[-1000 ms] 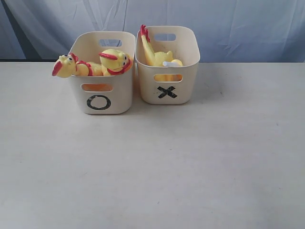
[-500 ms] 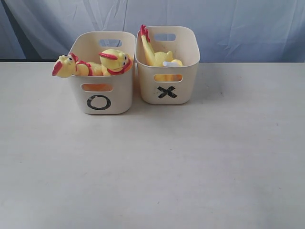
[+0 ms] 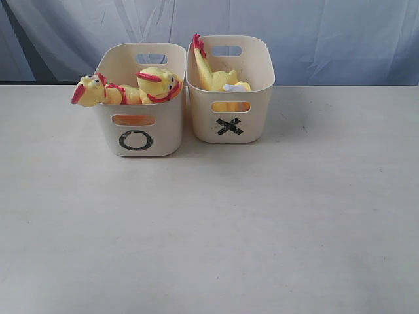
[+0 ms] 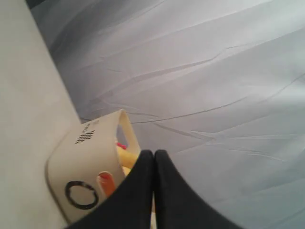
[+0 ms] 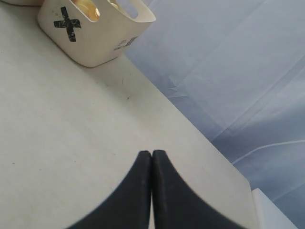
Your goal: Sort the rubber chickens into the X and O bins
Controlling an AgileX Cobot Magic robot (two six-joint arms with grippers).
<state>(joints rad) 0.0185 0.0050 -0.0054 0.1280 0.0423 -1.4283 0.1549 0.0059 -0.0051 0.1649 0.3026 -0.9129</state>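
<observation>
Two cream bins stand touching on the table (image 3: 209,229), the O bin (image 3: 163,131) at nine o'clock of the X bin (image 3: 256,121). Two rubber chickens (image 3: 160,82) poke out of the O bin, the outer chicken (image 3: 88,91) hanging over its nine o'clock rim. The X bin holds chicken bodies (image 3: 213,77) I cannot count. The left gripper (image 4: 153,157) is pressed closed and empty, with the O bin beyond its tips. The right gripper (image 5: 152,156) is likewise closed and empty, the X bin well apart.

The left hand (image 4: 153,158) is closed. Its two dark fingers (image 4: 136,193) are pressed flat together along their inner edges, leaving only a thin seam, and they grip nothing. They taper to rounded tips and widen toward the base. The right hand (image 5: 151,157) is in the same pose, dark fingers (image 5: 167,193) together from tip to base and holding nothing.
</observation>
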